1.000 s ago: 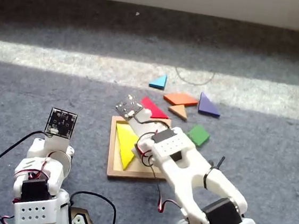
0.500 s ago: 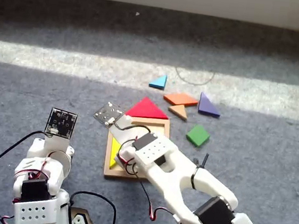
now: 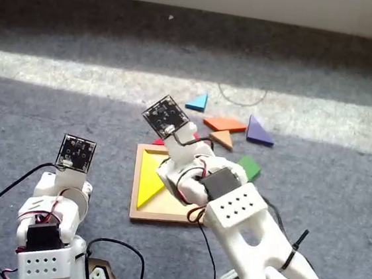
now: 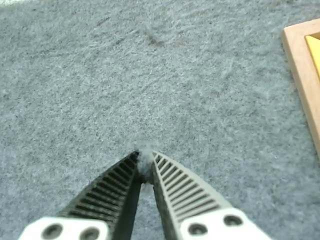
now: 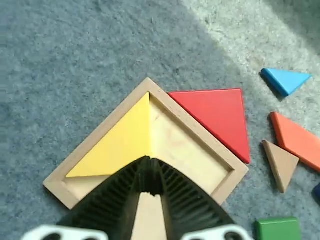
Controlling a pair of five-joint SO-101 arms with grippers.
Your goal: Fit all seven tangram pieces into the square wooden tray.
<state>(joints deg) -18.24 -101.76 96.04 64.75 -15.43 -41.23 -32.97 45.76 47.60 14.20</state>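
Grey felt covers the table [image 3: 340,196], and nearest the arms' bases the left hand [image 4: 144,160] hangs over bare felt, jaws pressed together on nothing, exactly as a second ago. Beyond it the right hand [image 5: 148,165], likewise closed and empty, hovers above the tray [image 3: 135,187]. Over the last second this arm swung across the tray toward the left arm's side, then drew up and back over the middle, and the tray looks nudged slightly that way. Inside, the yellow triangle [image 5: 117,147] lies seated against one wall, with bare wood beside it. Just past the far rim the red triangle [image 5: 220,115] lies flat on the felt, its long edge along the rim, where it also lay half a second ago. So the sweep probably squared it up without getting it in, and it must yet be lifted over the rim. Farther out, the green square [image 3: 250,165], tan triangle [image 3: 223,138], orange parallelogram [image 3: 224,123], purple triangle [image 3: 258,132] and blue triangle [image 3: 197,103] have not moved. By my count one piece of seven is placed.
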